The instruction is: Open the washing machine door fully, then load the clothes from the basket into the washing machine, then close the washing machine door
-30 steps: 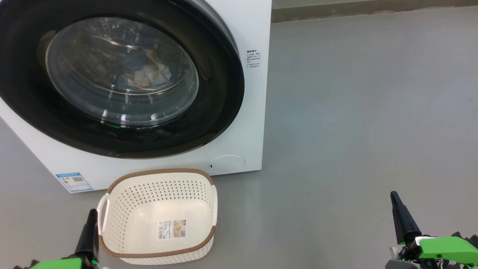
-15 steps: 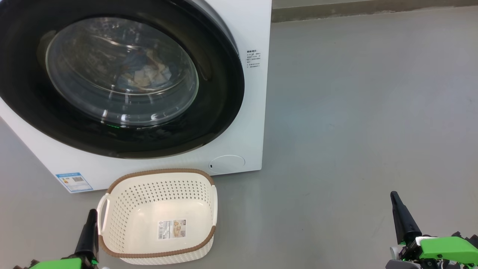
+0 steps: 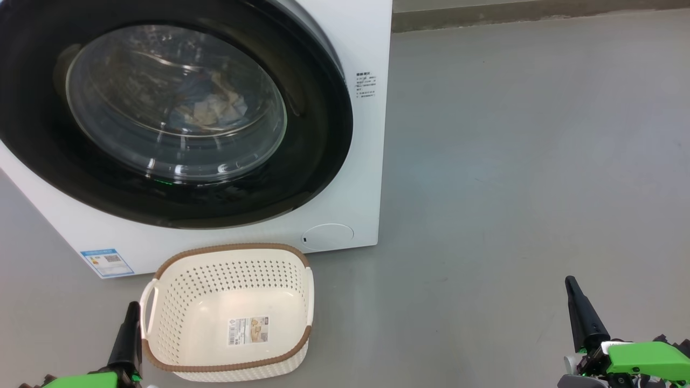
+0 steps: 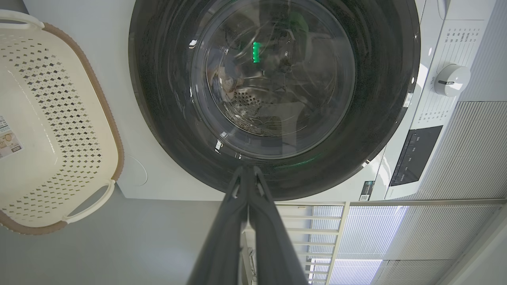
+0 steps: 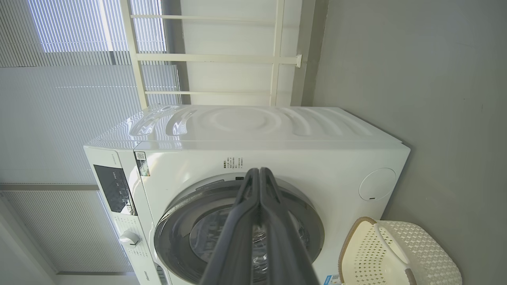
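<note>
Washing machine [image 3: 372, 161] door [image 3: 323, 134] sits closed. Basket [image 3: 226, 250] in front of it, empty. Clothes [image 3: 210, 110] probably in the drum, hard to tell through glare. Left gripper [image 3: 132, 308] and right gripper [image 3: 570, 284] pinched together, empty, essentially unmoved this past second. Task looks finished.

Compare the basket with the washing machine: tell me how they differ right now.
The basket is small, cream and open-topped; the washing machine is a much bigger white box with its black round door apparently shut. The basket holds only a label; the washing machine shows the clothes behind its glass. Both stand on the grey floor.
</note>
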